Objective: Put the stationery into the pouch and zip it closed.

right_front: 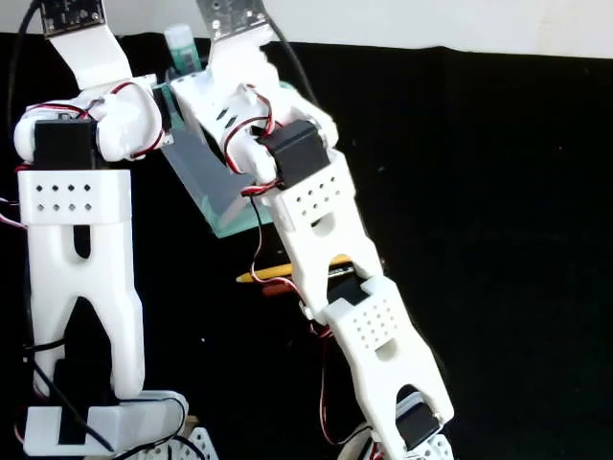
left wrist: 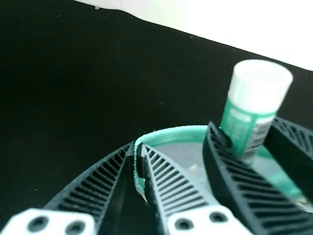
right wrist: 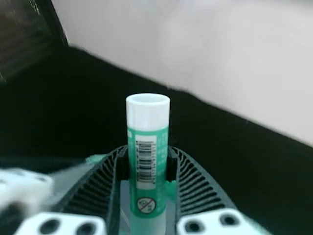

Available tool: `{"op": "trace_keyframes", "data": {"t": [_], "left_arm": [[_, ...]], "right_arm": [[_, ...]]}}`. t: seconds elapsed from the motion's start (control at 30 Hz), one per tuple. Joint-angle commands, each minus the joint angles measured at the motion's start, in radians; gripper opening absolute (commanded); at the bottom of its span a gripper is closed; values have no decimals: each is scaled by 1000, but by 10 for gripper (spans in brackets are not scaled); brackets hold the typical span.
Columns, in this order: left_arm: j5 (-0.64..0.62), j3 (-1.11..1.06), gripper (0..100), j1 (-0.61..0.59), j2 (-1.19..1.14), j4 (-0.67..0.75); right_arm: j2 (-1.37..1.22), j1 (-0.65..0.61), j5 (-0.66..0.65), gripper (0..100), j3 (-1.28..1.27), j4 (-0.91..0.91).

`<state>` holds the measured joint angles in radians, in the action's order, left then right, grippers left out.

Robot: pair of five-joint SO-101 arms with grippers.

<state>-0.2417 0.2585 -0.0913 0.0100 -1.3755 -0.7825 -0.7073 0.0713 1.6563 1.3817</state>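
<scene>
A clear pouch (right_front: 206,177) with teal zipper edging is held up off the black table, tilted, mouth toward the far side. My left gripper (left wrist: 138,149) is shut on the pouch's teal zipper rim (left wrist: 166,132); in the high view it sits at the pouch's upper left corner (right_front: 165,107). My right gripper (right wrist: 146,159) is shut on a green-and-white glue stick (right wrist: 146,147), cap end up, just above the pouch mouth (right_front: 182,46). In the left wrist view the glue stick (left wrist: 252,110) stands between the right arm's dark fingers (left wrist: 230,166). A yellow pencil (right_front: 263,273) lies on the table under the right arm.
The right arm (right_front: 326,240) stretches diagonally from the near edge over the pencil. The left arm's white column (right_front: 77,259) stands at the left. The black table (right_front: 498,240) runs out wide to the right. A pale wall (right_front: 431,24) borders the far edge.
</scene>
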Motion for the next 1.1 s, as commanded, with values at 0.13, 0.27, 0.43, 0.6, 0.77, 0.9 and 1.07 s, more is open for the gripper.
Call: {"op": "trace_keyframes", "data": {"t": [0.13, 0.27, 0.43, 0.6, 0.77, 0.9, 1.07], "left_arm": [[6, -58, 7, -56, -16, 14], [6, -58, 7, -51, -16, 14], [6, -58, 7, -50, -16, 14], [6, -58, 7, -50, -16, 14], [6, -58, 7, -50, -16, 14], [6, -58, 7, -50, -16, 14], [6, -58, 7, -50, -16, 14]], "right_arm": [[47, -15, -5, 6, 116, 94], [71, -15, -8, 10, 113, 142], [97, -15, -8, 119, 111, 189], [104, -15, -8, 221, 111, 189], [107, -15, -8, 221, 111, 189], [150, -8, -8, 221, 113, 189], [274, 8, -9, 221, 111, 228]]}}
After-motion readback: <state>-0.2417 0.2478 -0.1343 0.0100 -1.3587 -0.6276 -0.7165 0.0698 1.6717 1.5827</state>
